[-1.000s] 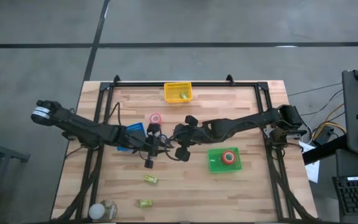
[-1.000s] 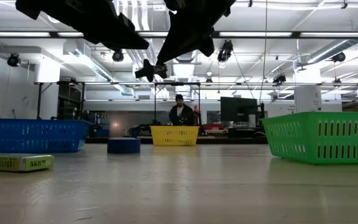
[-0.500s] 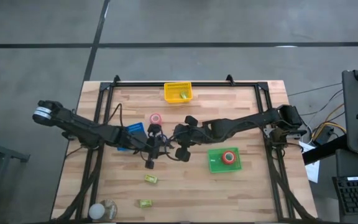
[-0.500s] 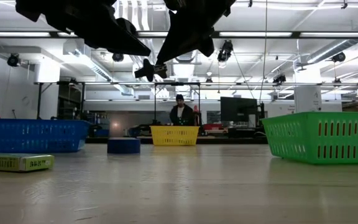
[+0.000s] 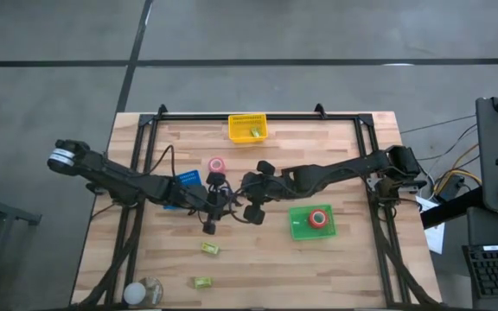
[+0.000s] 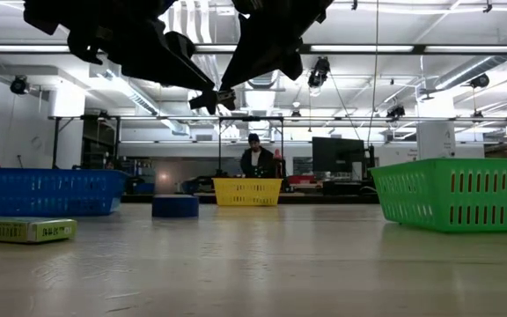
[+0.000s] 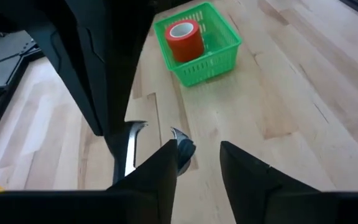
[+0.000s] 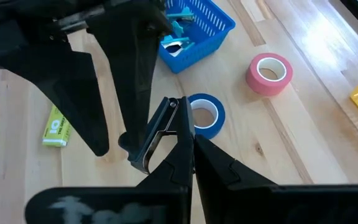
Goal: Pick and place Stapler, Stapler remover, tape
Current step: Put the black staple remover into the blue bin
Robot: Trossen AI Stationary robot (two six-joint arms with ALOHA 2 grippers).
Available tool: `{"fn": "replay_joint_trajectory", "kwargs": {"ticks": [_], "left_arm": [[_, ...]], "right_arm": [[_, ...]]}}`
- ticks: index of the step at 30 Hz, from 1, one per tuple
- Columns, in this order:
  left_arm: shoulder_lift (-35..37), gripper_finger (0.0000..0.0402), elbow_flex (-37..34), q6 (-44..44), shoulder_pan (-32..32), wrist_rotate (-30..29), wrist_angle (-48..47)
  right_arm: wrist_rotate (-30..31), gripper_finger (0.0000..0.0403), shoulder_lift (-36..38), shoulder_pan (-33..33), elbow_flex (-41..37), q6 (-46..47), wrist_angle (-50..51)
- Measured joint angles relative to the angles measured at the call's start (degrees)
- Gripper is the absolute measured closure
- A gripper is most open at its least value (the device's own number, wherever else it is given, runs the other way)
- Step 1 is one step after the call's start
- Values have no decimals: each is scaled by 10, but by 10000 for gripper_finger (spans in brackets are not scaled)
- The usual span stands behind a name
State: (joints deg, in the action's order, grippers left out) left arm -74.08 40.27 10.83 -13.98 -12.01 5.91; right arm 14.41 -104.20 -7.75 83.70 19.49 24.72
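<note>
A black staple remover with chrome claws (image 8: 157,134) hangs in the air over the middle of the table, in my right gripper (image 8: 190,124), which is shut on it. Its claws (image 7: 132,134) show just beyond my left gripper (image 7: 197,149), which is open and level with it. Whether a left finger touches it I cannot tell. Both grippers (image 5: 219,203) (image 5: 244,195) are high above the wood. A blue tape roll (image 8: 204,115) lies flat beneath them, a pink one (image 8: 269,73) farther off, and a red one (image 7: 184,40) stands in the green basket (image 7: 219,53). My right gripper pinches the staple remover's black body near one end (image 8: 174,113) between its two fingers. The remover is lifted clear of the table (image 6: 208,99) and slants away from the fingertips, claws toward the left gripper.
A blue basket (image 8: 194,28) with pale blue items stands on the left, a yellow basket (image 5: 247,128) by the far edge. Two yellow-green boxes (image 5: 210,249) (image 5: 201,282) and a clear roll (image 5: 145,291) lie near the near edge. A person (image 6: 255,158) is behind the table.
My left gripper has moved toward the right gripper and the staple remover it holds, closing most of the gap in the low view. The right gripper and the remover have stayed in place.
</note>
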Motion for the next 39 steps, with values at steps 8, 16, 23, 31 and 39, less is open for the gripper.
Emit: {"fn": "replay_joint_trajectory", "kwargs": {"ticks": [8, 16, 23, 31, 39], "left_arm": [[0, 313, 2, 2, 0, -15, 1], [0, 372, 2, 13, 1, -17, 0], [0, 395, 6, 10, 1, -16, -3], [5, 399, 26, -10, 0, -53, -108], [53, 400, 45, -136, 0, -179, -290]], "right_arm": [[0, 395, 0, 0, 0, 0, -1], [0, 395, 0, 0, 0, 0, -6], [0, 395, 0, 0, 0, -13, -24], [8, 394, 0, 0, -1, -20, -18], [70, 394, 0, 0, -4, -6, 35]]}}
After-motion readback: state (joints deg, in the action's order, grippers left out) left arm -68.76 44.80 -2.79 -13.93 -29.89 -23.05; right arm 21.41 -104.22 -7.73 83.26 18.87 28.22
